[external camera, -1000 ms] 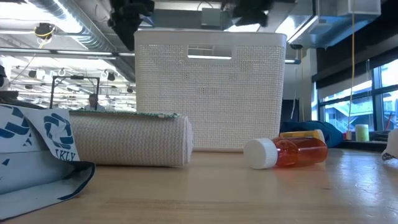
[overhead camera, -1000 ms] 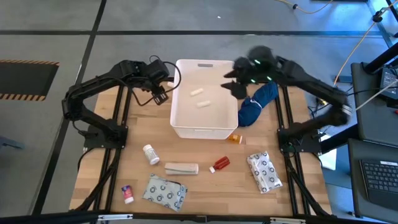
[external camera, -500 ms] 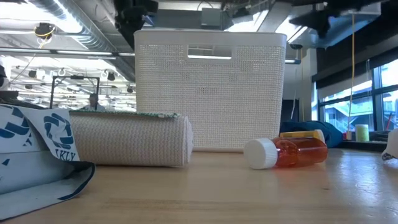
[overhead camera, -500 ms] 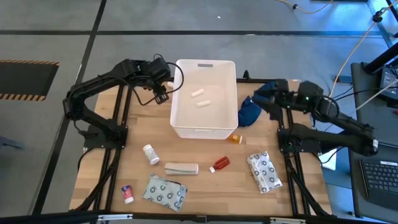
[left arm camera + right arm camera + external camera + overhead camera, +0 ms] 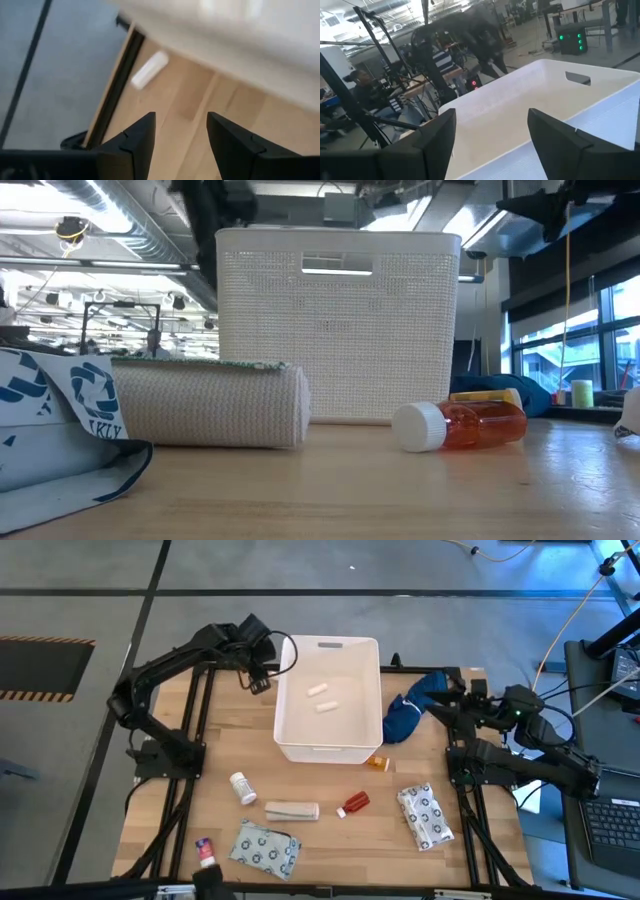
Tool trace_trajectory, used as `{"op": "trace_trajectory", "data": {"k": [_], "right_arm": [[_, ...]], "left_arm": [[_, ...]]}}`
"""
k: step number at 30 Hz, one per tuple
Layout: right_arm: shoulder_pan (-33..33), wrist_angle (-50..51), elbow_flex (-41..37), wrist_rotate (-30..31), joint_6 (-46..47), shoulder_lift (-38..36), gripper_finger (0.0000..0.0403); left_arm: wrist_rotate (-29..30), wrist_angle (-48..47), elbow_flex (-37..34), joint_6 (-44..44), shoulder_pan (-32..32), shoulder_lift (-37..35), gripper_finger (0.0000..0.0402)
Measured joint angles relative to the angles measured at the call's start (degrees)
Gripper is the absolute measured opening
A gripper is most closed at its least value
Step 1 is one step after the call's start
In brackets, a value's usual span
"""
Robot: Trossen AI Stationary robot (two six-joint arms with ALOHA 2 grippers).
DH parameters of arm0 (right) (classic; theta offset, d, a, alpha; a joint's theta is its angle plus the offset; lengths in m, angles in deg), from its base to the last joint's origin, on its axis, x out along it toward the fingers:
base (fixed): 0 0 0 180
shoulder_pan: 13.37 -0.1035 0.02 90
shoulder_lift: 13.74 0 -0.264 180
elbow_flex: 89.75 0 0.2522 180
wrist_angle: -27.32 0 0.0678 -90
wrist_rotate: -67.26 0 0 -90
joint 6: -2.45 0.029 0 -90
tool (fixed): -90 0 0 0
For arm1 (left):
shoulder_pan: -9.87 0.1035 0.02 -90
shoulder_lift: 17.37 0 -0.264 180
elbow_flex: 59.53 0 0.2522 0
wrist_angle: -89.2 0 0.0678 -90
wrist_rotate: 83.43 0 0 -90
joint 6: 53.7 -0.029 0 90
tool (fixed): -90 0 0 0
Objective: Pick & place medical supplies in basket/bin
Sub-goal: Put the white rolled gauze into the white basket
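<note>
- white tub (image 5: 329,745): rectangular, tall smooth sides, handle slot at far rim; stands mid-table. low view shows a finely textured wall (image 5: 338,330) with the slot near the top.
- inside tub: two small white tubes (image 5: 318,689) on the floor, near each other, not touching.
- white pill bottle (image 5: 242,787) lying in front of the tub's left corner; beige bandage roll (image 5: 292,810) just beside it, woven texture clear in low view (image 5: 210,405).
- red vial (image 5: 355,804) right of the roll; orange vial (image 5: 377,762) close to the tub's front right corner, white cap seen in low view (image 5: 460,425).
- two white dotted packets: one at front left (image 5: 265,848), one at front right (image 5: 425,815), both flat and crumpled.
- small red-and-white tube (image 5: 204,851) at the front left edge.
- dark blue cloth bundle (image 5: 412,706) touching the tub's right side.
- left gripper (image 5: 257,682) just left of the tub's far corner, above the table; fingers (image 5: 140,137) apart, nothing between.
- right gripper (image 5: 445,705) right of the tub, by the cloth; fingers (image 5: 440,135) spread, empty, facing the tub.
</note>
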Motion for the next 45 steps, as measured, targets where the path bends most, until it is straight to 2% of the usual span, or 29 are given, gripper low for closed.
{"op": "trace_trajectory", "data": {"k": [3,9,12,15,21,27,35,45], "right_arm": [[0.00,0.00,0.00,0.29,-0.38,-0.12,0.0248],[0.02,0.04,0.00,6.77,-1.51,-0.08,0.0248],[0.02,0.05,0.00,8.46,-0.03,-0.08,0.0248],[0.02,0.06,0.00,8.51,3.04,-0.08,0.0248],[0.02,0.17,0.00,8.47,5.79,-0.08,0.0248],[0.00,0.16,0.00,8.47,5.82,-0.06,0.0248],[0.02,0.16,0.02,8.45,5.81,-0.06,0.0248],[0.02,0.14,0.02,8.45,5.79,-0.06,0.0248]], "left_arm": [[-0.21,5.31,-5.89,-5.10,3.88,-0.74,0.0171],[-10.84,24.57,-17.27,-14.86,9.36,-1.10,0.0171],[-11.69,35.48,-22.10,-20.78,11.19,-1.07,0.0171],[-11.72,41.60,-25.58,-25.61,12.56,-1.05,0.0171],[-21.48,43.27,-27.56,-26.16,13.74,-0.45,0.0171],[-21.31,45.49,-27.58,-27.85,13.63,3.71,0.0171],[-21.73,52.93,-27.10,-28.86,13.63,10.58,0.0171],[-20.58,49.37,-20.97,-32.10,13.59,21.62,0.0171]]}}
